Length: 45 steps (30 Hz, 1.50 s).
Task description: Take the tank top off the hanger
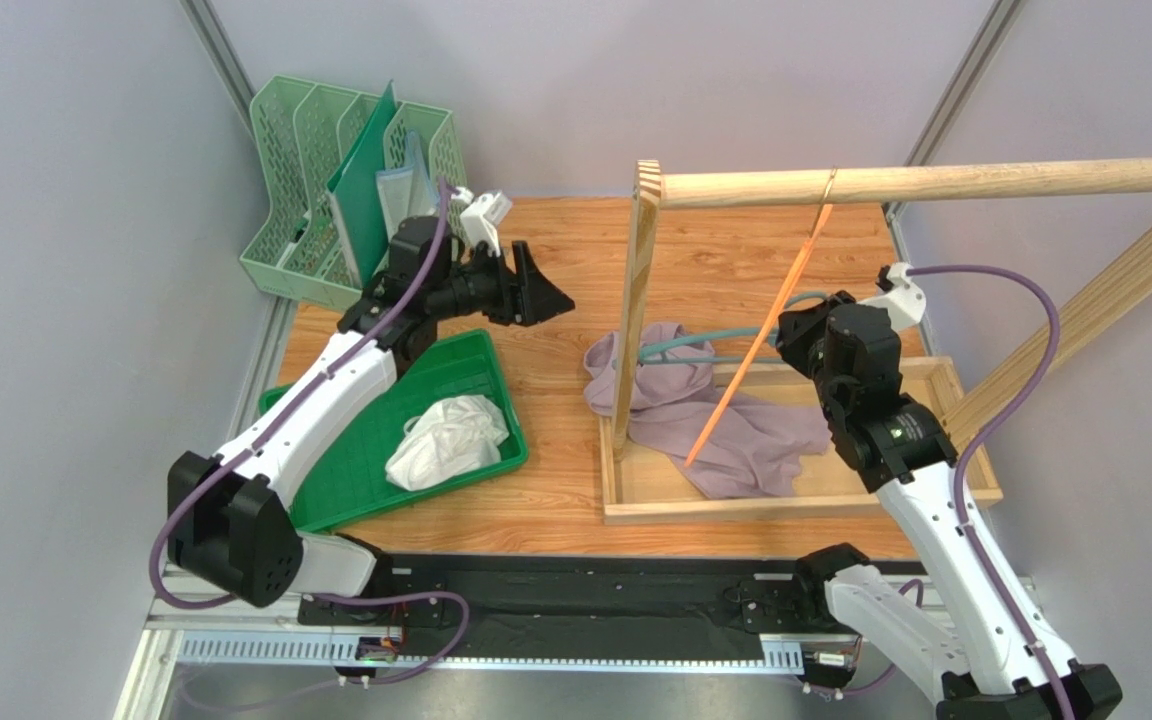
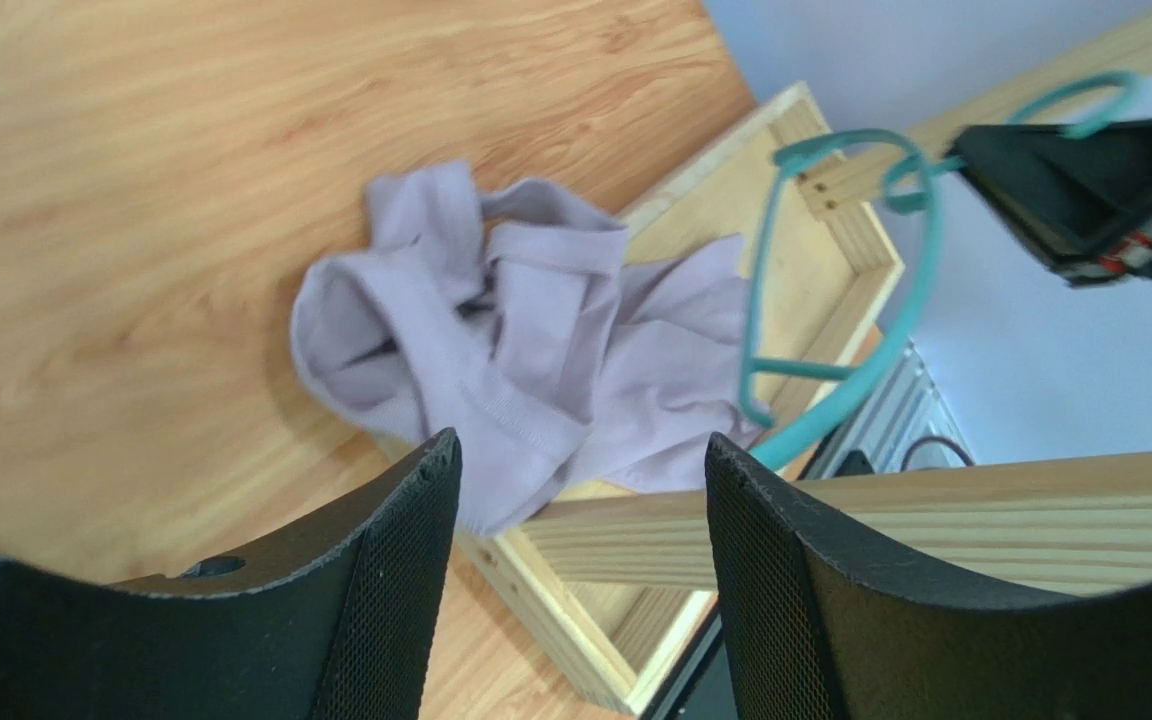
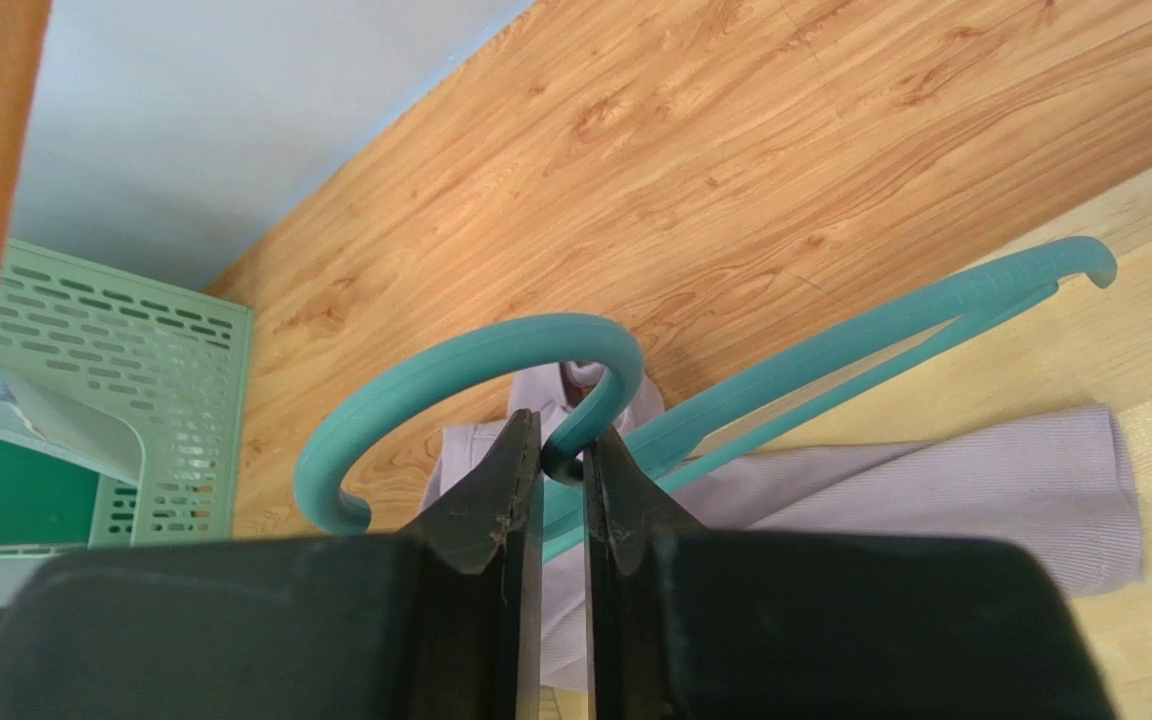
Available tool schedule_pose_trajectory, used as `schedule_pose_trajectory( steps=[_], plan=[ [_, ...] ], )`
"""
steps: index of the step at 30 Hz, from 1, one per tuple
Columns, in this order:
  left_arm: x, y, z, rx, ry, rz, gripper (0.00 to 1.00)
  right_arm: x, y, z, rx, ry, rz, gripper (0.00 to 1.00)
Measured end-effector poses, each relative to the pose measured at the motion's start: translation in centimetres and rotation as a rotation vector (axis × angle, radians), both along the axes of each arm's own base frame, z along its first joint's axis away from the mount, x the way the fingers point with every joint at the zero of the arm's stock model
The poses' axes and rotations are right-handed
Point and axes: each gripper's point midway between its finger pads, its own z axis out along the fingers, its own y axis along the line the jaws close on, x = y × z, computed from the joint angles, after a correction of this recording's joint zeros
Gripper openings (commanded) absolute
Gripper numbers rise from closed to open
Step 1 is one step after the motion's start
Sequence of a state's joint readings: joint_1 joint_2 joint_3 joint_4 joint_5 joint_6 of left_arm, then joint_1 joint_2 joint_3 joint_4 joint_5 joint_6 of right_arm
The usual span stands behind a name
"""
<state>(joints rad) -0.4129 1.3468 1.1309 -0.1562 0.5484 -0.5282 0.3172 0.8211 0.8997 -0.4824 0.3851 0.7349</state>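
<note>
Tank top (image 1: 763, 435) is lying crumpled and lavender, draping over the far-left corner of the wooden rack's base frame (image 1: 778, 507), half on the table (image 1: 552, 390), half inside the frame. It is looking free of the teal hanger (image 3: 477, 360), and the hanger is held about level, well above the cloth and not touching it. Left tool (image 1: 549, 288) is hovering with jaws spread, carrying nothing. Right tool (image 3: 564, 450) is pinching the hanger at the neck of its hook. Removal is looking essentially done; the next move is calling for closing the left tool on the hanger and letting go with the right.
</note>
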Motion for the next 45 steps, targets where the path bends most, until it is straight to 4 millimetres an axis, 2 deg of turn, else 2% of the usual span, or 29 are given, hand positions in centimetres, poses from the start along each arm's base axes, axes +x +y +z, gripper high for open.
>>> schedule_pose_trajectory(
  steps=[3, 5, 8, 11, 14, 19, 24, 30, 33, 36, 39, 42, 43, 45],
  plan=[
    [0.7, -1.8, 2.4, -0.034, -0.051, -0.107, 0.65, 0.3, 0.1, -0.2, -0.024, 0.031, 0.014, 0.00],
    [1.0, -3.3, 3.0, -0.050, -0.075, -0.174, 0.65, 0.6, 0.1, -0.4, -0.032, 0.053, 0.017, 0.00],
    [0.7, -5.9, 2.3, -0.042, -0.086, -0.278, 0.64, 1.0, -0.1, -1.0, -0.039, 0.094, 0.011, 0.00],
    [-0.3, -9.5, 1.2, -0.025, -0.092, -0.404, 0.64, 1.5, -0.2, -1.8, -0.042, 0.152, 0.008, 0.00],
    [-1.4, -11.8, 0.2, -0.034, -0.084, -0.501, 0.64, 2.1, -0.2, -2.3, -0.038, 0.184, 0.007, 0.00],
    [-2.1, -12.8, -1.3, -0.059, -0.056, -0.592, 0.64, 2.6, -0.2, -3.3, -0.027, 0.244, 0.020, 0.00],
    [-2.1, -14.1, -1.5, -0.059, -0.072, -0.662, 0.64, 3.0, 0.4, -4.3, -0.010, 0.281, 0.055, 0.00],
    [-4.0, -15.1, -2.2, -0.041, -0.076, -0.736, 0.64, 2.9, 1.1, -4.3, 0.009, 0.285, 0.090, 0.00],
    [-4.2, -15.4, -2.4, -0.030, -0.087, -0.751, 0.64, 2.9, 1.5, -4.3, 0.019, 0.287, 0.106, 0.00],
    [-4.2, -15.3, -2.8, -0.018, -0.082, -0.755, 0.59, 2.8, 1.8, -4.3, 0.029, 0.289, 0.122, 0.00],
    [-4.5, -15.3, -3.1, -0.007, -0.077, -0.760, 0.48, 2.7, 2.1, -4.3, 0.039, 0.289, 0.137, 0.00],
    [-5.0, -15.5, -3.5, 0.005, -0.070, -0.770, 0.35, 2.5, 2.4, -4.1, 0.051, 0.286, 0.151, 0.00],
    [-5.2, -15.6, -3.6, 0.009, -0.065, -0.770, 0.26, 2.4, 2.5, -4.0, 0.056, 0.283, 0.157, 0.00],
    [-5.3, -15.7, -3.8, 0.018, -0.058, -0.766, 0.15, 2.3, 2.6, -3.7, 0.060, 0.277, 0.163, 0.00]
  ],
)
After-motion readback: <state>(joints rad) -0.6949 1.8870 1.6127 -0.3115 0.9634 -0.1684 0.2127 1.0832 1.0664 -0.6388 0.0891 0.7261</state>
